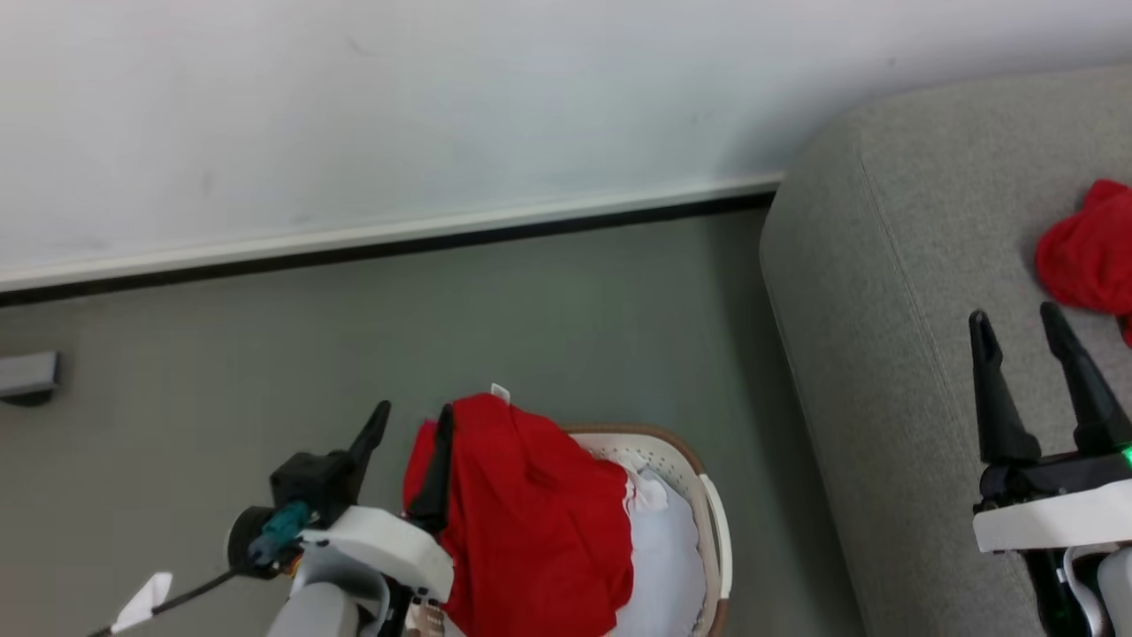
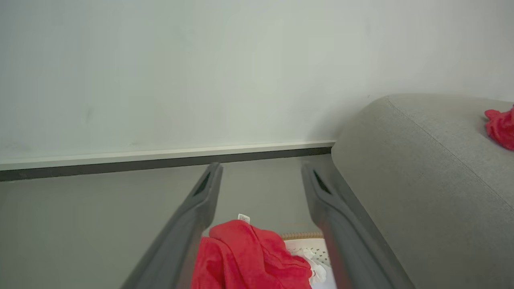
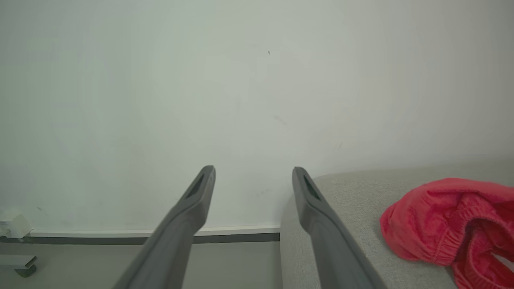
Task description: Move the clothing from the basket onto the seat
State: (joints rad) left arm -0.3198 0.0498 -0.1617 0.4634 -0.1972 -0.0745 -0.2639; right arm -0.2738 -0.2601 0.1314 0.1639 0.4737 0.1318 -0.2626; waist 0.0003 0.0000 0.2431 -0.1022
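Low at the left of the head view, the left tool [image 1: 413,414] angles up from its pale forearm. Its two long dark fingers are spread, and the inner one is held above the edge of a red garment [image 1: 531,513] heaped over the near-left side of the basket [image 1: 713,531]. In the left wrist view, that soft, folded cloth with its small white label sits low between the parted fingers. The basket is rounded white plastic, pierced with small holes under a tan woven rim, and white fabric [image 1: 663,548] lies inside beside the red. It stands on the grey-green floor [image 1: 531,310] just beside the seat [image 1: 884,265], which has light-grey woven upholstery, rounded corners and a stitched seam. The right tool [image 1: 1014,316] points level over the seat, fingers apart and empty. Near it on the cushion lies a crumpled red piece [image 1: 1088,252] with a gathered hem.
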